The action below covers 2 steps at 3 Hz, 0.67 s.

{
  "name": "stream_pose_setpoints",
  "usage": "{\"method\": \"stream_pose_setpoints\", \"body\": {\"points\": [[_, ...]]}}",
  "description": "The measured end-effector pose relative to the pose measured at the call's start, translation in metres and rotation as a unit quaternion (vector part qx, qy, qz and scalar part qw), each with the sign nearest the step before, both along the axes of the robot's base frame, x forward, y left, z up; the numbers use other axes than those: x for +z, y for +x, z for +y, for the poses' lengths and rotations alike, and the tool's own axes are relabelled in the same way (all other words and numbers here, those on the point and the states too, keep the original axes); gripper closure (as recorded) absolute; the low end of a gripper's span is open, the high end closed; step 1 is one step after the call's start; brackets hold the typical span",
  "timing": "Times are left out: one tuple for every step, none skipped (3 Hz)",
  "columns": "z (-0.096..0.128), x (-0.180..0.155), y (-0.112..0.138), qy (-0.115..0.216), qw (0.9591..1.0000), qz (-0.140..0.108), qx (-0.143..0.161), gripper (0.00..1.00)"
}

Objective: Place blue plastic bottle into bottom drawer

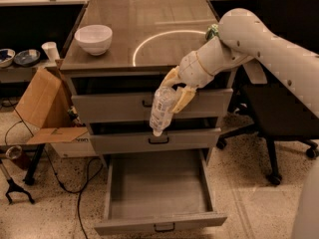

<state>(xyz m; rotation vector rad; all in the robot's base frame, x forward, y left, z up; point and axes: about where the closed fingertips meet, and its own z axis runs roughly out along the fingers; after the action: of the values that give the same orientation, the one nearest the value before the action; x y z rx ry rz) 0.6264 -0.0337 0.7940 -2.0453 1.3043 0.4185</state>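
My gripper (174,89) is shut on the blue plastic bottle (162,108), a small clear bottle that hangs cap-down in front of the upper drawers. The white arm reaches in from the right. The bottom drawer (158,224) is pulled out below, and its grey inside shows nothing in it. The bottle hangs above the drawer's back part, mostly level with the top drawer front. A bit of the green patterned can (213,32) peeks out behind the arm on the cabinet top.
A white bowl (93,38) stands on the cabinet top at the left. An open cardboard box (44,108) sits left of the cabinet, with cables on the floor. A black office chair (279,108) stands at the right.
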Motion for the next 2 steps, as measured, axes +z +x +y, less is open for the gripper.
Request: {"method": "stream_pose_setpoints", "body": {"points": [[0.008,-0.039,-0.009,0.055,0.9984,0.009,0.000,1.00],[0.022,-0.123,-0.026,0.149,0.9881,0.033,-0.019,1.00]]}}
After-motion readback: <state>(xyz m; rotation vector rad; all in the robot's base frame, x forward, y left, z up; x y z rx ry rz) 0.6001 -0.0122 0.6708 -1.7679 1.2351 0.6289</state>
